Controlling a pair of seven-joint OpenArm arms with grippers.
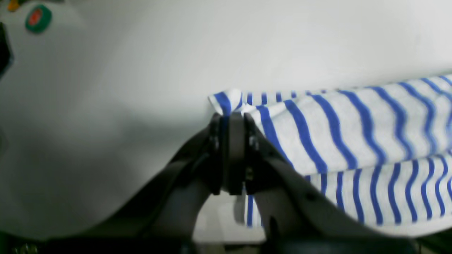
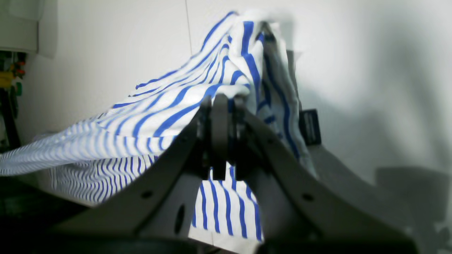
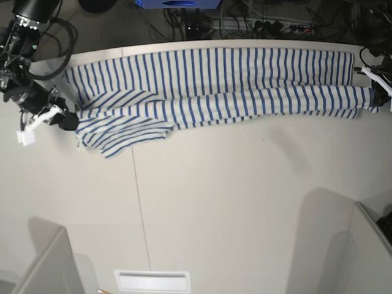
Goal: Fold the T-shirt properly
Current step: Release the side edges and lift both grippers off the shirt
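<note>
The T-shirt [image 3: 233, 82], white with thin blue stripes, lies stretched in a long band across the far part of the white table [image 3: 233, 202]. Its one end is bunched and lifted. My right gripper [image 3: 66, 120] is at the left end in the base view, shut on a bunched fold of the T-shirt [image 2: 169, 113]; a dark neck tag [image 2: 310, 126] hangs beside its fingers [image 2: 220, 106]. At the right end my left gripper [image 3: 378, 98] is shut on a corner of the T-shirt [image 1: 353, 134], which sticks out above its fingertips [image 1: 231, 116].
Cables and a blue box [image 3: 177, 3] crowd the space behind the table. Grey panels stand at the front left [image 3: 43, 263] and front right [image 3: 361, 245]. A white slot plate [image 3: 152, 280] sits at the front edge. A green and red button [image 1: 38, 18] shows in the left wrist view.
</note>
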